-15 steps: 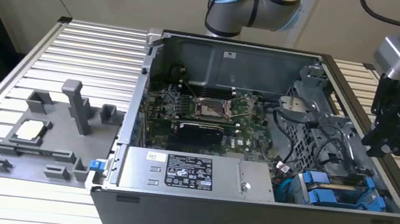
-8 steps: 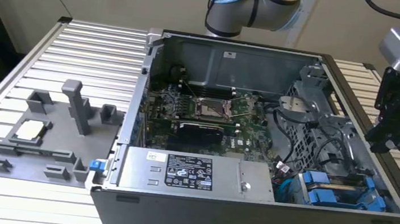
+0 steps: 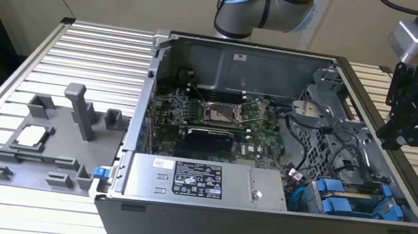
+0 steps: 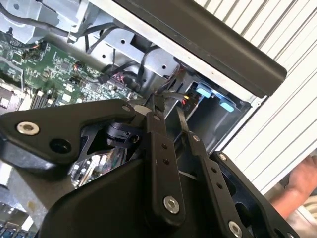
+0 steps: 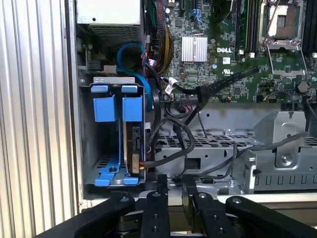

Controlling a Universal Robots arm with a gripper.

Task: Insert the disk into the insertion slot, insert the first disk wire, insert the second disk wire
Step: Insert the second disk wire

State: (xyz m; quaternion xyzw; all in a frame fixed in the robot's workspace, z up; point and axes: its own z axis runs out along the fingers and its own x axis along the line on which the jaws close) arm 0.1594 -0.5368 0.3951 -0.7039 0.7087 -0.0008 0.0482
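Observation:
Two blue carrier frames stand side by side in the drive cage (image 5: 119, 84) at the front corner of the open computer case (image 3: 259, 231), on the exterior view's right. The disk (image 5: 134, 146) sits in one of them, its silver edge showing below the blue tab. Black wires with red strands (image 5: 148, 162) reach its end; I cannot tell whether they are plugged in. The blue frames also show in the exterior view (image 3: 347, 197) and the second wrist view (image 4: 204, 92). My gripper (image 3: 392, 139) hangs above the case's rim, apart from the cage, part open and holding nothing, and appears in both wrist views (image 4: 168, 106) (image 5: 174, 181).
Loose black cables (image 5: 188, 129) cross the metal bracket beside the cage. The motherboard (image 3: 217, 118) and the power supply (image 3: 201, 182) fill the case. A grey fixture (image 3: 54, 146) stands on the ribbed table at the exterior view's left. A hand (image 4: 302, 186) is beside the table.

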